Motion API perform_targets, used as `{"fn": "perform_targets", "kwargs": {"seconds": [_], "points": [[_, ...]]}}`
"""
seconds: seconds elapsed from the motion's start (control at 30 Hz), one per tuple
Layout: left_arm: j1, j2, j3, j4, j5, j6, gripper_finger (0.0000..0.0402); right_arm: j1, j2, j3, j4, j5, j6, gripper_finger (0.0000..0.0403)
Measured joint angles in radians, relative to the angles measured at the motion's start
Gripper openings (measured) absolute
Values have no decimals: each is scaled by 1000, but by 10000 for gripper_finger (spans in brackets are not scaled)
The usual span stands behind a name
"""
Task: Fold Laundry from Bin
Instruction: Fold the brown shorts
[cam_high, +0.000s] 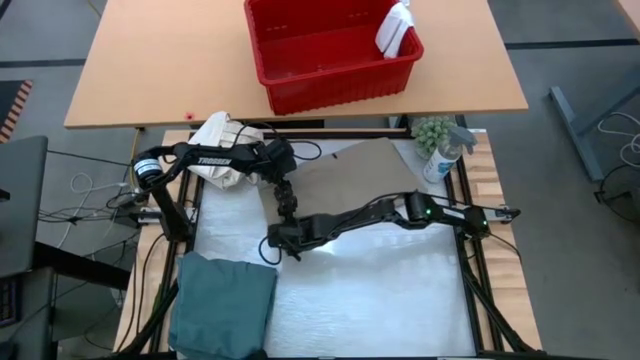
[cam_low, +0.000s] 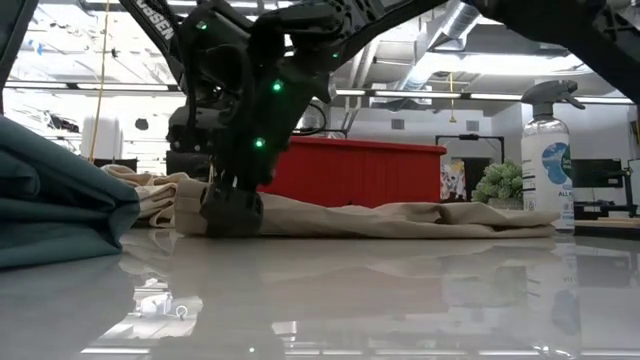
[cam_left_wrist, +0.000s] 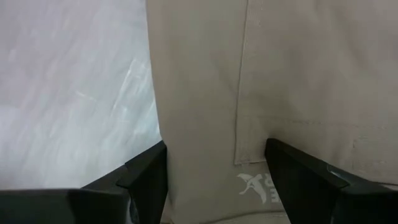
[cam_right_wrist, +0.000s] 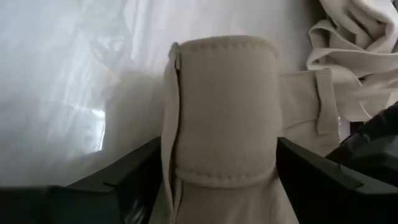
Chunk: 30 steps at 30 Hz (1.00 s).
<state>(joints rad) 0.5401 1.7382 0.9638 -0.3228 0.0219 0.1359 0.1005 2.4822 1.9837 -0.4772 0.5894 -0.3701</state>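
Teal-green garment (cam_low: 55, 205) sits folded closest to the low camera, at the near left corner of the white tabletop (cam_high: 380, 290). Khaki trousers (cam_high: 355, 170) lie flat across the far part of the work area, stretching toward the spray bottle (cam_high: 445, 152) and the small green plant (cam_high: 432, 130). Left claw (cam_high: 285, 179) is down over the trousers near their left end, fingers (cam_left_wrist: 146, 180) spread wide on either side of a flat fabric panel with a seam and a small printed logo; fabric lies between them, no visible pinch. Right claw (cam_high: 278, 240) reaches in from the right, low at the tabletop just in front of the left one, fingers (cam_right_wrist: 134, 171) also wide apart, straddling a folded waistband end of the trousers; fabric fills most of the gap, cannot tell if the pads touch it. Cream canvas bundle (cam_high: 222, 150) lies under the left arm, beside the trousers' end. Red bin (cam_high: 330, 75) stands well apart on the wooden table beyond, with a white cloth (cam_high: 397, 28) draped at its far right corner.
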Motion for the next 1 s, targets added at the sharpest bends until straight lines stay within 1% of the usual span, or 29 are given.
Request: {"fn": "perform_targets", "kwargs": {"seconds": [0.1, 0.13, 0.2, 0.27, 0.3, 0.43, 0.5, 0.6, 0.7, 0.77, 0.93, 0.97, 1.0], "points": [[0, 0, 0, 0, 1, -10, 247, 3, 35, 40, -58, 71, 37, 320], [0, 0, 0, 0, 3, -15, 247, 5, 41, 46, -69, 90, 44, 313], [0, 0, 0, 1, 19, -22, 247, 8, 48, 49, -78, 122, 47, 287], [0, 0, 0, 5, 25, -25, 247, 8, 49, 48, -85, 128, 47, 242], [0, 0, 0, 7, 26, -25, 247, 6, 50, 48, -94, 124, 54, 213], [1, 0, 0, 7, 41, -27, 247, 2, 50, 46, -128, 108, 132, 63], [0, 0, 0, 3, 51, -42, 247, 3, 50, 47, -130, 95, 165, 67], [-1, -21, 2, -27, 81, -49, 247, 15, 53, 90, -181, 69, 201, 67], [-2, -70, 11, -83, 86, -7, 247, 35, 58, 130, -218, 36, 205, 67], [-1, -108, 19, -122, 71, 41, 247, 55, 59, 156, -251, 2, 230, 67], [9, -204, 37, -142, -5, 119, 247, 122, 59, 184, -306, -56, 354, 67], [14, -220, 37, -132, -2, 126, 247, 135, 58, 190, -327, -70, 384, 67], [20, -236, 37, -117, 24, 136, 247, 148, 58, 198, -354, -83, 414, 67]]}}
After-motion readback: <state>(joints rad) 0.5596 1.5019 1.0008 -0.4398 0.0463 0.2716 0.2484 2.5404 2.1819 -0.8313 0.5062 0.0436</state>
